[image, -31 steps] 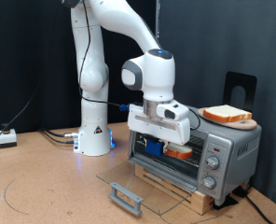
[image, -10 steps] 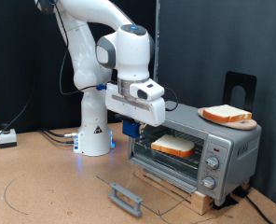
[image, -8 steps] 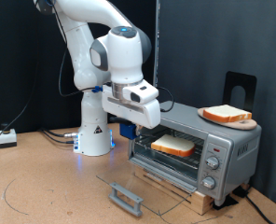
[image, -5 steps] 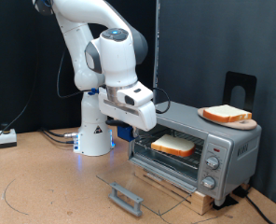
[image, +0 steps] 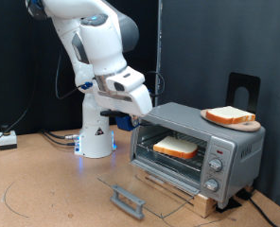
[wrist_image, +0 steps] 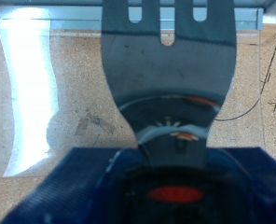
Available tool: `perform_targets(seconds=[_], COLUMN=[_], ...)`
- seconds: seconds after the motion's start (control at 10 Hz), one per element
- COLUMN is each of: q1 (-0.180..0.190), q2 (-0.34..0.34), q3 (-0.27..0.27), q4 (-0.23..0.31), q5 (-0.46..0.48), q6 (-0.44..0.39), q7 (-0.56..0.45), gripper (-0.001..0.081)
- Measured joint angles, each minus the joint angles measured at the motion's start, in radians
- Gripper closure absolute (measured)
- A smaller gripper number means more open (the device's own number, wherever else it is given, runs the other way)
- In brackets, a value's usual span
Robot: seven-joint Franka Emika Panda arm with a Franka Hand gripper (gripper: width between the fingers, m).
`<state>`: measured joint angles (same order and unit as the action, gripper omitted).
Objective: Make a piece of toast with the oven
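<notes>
Here the arm (image: 93, 52) fills the exterior view's upper left, bent over with its hand angled down toward the oven (image: 197, 151), which sits at the exterior view's right on a wooden base. The oven's glass door (image: 140, 184) lies dropped open, flat and low in front, with its grey bar handle (image: 127, 200) at the near end. Inside, on the rack, rests the toast (image: 176, 147), pale with a tan crust. A second slice (image: 231, 115) lies on a board (image: 246, 124) on the oven's top, in front of a black stand (image: 242, 90). Two knobs (image: 214, 166) line the oven's front panel at the exterior view's right.

The gripper (image: 132, 118) hangs just beside the oven's upper corner on the exterior view's left, apart from the toast; whether its fingers are apart or together cannot be told from that view. The wrist view alone shows the glass door from above, glare across it, and a dark slotted spatula held between the fingers. That view shows neither toast nor knobs.
</notes>
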<state>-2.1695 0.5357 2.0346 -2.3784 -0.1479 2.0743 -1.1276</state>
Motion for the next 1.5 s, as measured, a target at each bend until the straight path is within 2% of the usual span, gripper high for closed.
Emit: perform_targets(seconds=[0.3,0.5,0.7,1.0,1.2,1.3,1.5], q1=[-0.004,0.004,0.035,0.054,0.052,0.037,0.046], q2=[0.022,0.037,0.112,0.200,0.222,0.224,0.228], q3=[0.000,0.007,0.029,0.095,0.165,0.191,0.191], q4=[0.043,0.034,0.017,-0.013,-0.035,-0.045,-0.050], q5=[0.000,0.025,0.102,0.140,0.138,0.135,0.157], q6=[-0.094,-0.088,-0.100,-0.150,-0.176,-0.176,-0.177], q7=[0.000,-0.032,-0.111,-0.135,-0.121,-0.110,-0.122], gripper=[0.0410,0.0410,0.0410,0.0410,0.0410,0.0410,0.0410])
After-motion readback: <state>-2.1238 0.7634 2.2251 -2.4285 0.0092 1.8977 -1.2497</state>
